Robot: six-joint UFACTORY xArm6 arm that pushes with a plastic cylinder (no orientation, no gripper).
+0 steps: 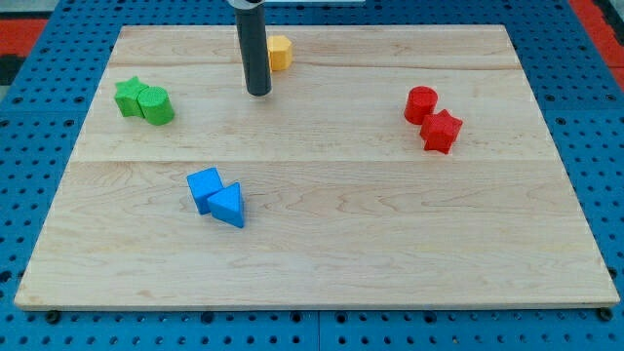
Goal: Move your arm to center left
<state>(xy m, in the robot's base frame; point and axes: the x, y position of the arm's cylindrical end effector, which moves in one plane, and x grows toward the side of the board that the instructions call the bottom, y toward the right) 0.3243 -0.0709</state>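
Observation:
My rod comes down from the view's top and my tip (pixel 258 93) rests on the wooden board (pixel 322 263) at the upper left of centre. A yellow block (pixel 280 52) sits just behind and right of the rod, partly hidden by it. A green star block (pixel 129 96) and a green cylinder (pixel 156 105) touch each other to the tip's left. A blue cube (pixel 204 187) and a blue triangular block (pixel 229 205) touch below the tip. A red cylinder (pixel 420 102) and a red star block (pixel 441 131) touch at the right.
The board lies on a blue perforated table (pixel 39 146). A red surface (pixel 595 15) shows at the view's top right corner.

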